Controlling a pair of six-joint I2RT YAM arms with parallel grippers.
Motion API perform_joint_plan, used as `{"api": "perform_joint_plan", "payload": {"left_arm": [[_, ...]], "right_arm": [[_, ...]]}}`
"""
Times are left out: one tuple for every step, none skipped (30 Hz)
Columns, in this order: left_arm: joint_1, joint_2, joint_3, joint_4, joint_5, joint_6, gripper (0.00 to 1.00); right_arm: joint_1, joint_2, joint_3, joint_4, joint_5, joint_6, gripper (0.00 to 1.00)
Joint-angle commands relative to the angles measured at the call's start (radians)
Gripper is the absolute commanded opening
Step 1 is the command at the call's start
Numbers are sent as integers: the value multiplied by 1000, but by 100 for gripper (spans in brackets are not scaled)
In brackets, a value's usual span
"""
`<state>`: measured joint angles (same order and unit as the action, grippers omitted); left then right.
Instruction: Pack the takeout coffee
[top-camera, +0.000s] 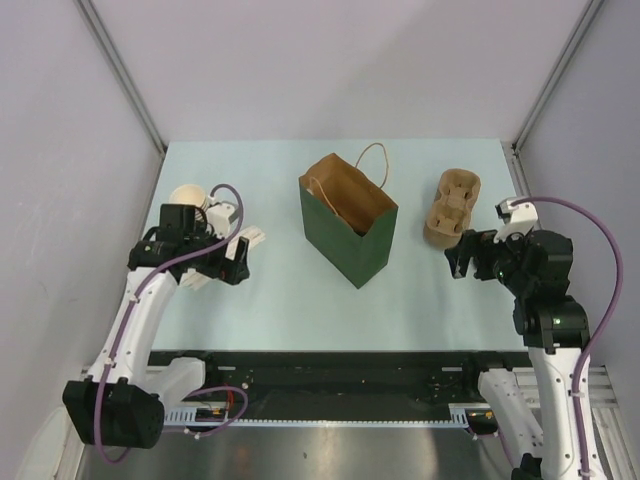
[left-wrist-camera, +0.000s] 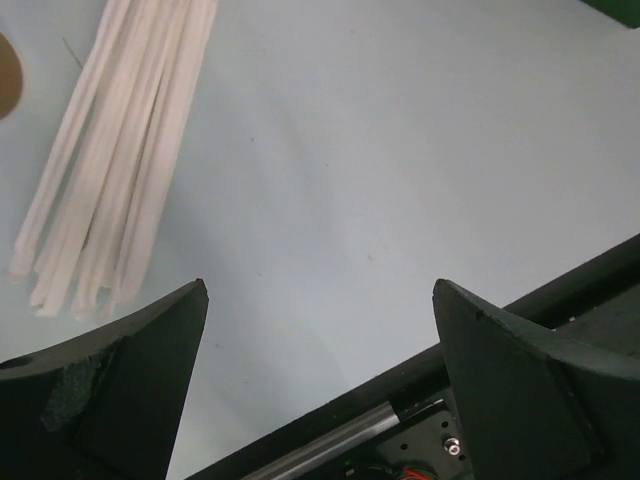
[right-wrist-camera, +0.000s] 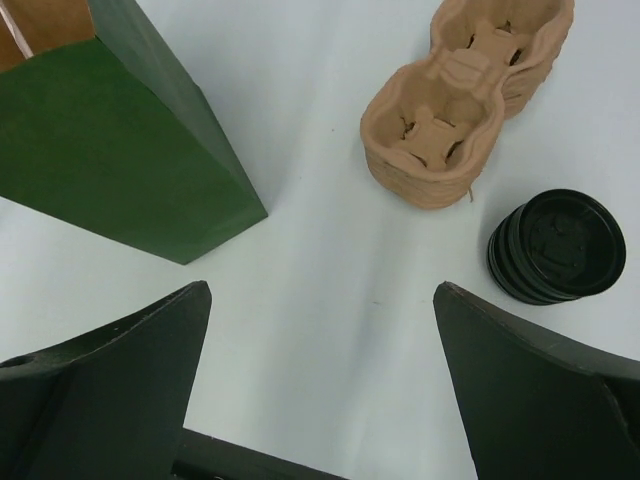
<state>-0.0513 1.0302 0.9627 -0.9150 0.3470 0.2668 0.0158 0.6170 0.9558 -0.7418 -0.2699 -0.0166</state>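
1. Top view: the green bag (top-camera: 349, 232) stands upright mid-worktop (top-camera: 280, 300), mouth open for loading. My left fingers (top-camera: 238, 266) and right fingers (top-camera: 461, 257) flank it, both spread wide and empty. The takeout coffee is visible just behind my left gripper; it is outside the bag.
2. Left wrist: fingers apart over bare worktop, with white sticks (left-wrist-camera: 110, 150) alongside.
3. Right wrist: fingers apart, with the pulp cup carriers (right-wrist-camera: 465, 100) and a stack of black lids (right-wrist-camera: 556, 245) ahead.

The overhead camera looks down on the table (top-camera: 290, 290); the close right wrist view shares its green bag (right-wrist-camera: 110, 150).
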Motion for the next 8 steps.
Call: {"api": "perform_joint_plan", "payload": {"left_arm": [[1, -35, -5, 113, -49, 31, 99], [1, -35, -5, 111, -49, 44, 100], [1, -42, -7, 123, -45, 49, 99], [-1, -50, -13, 130, -46, 51, 100], [-1, -55, -13, 136, -51, 42, 100], [-1, -61, -1, 143, -54, 37, 99], [-1, -59, 10, 140, -52, 32, 100], [1, -55, 24, 137, -63, 26, 100]], "right_arm": [[-8, -19, -14, -1, -8, -34, 100], [-8, -17, -18, 4, -11, -36, 99], [-8, -14, -22, 10, -12, -36, 99], [-34, -13, -22, 13, -14, -34, 100], [-39, -11, -22, 21, -21, -29, 100], [-51, -4, -20, 38, -28, -19, 100], [-59, 1, -12, 45, -32, -14, 100], [-63, 6, -5, 54, -40, -6, 100]]}}
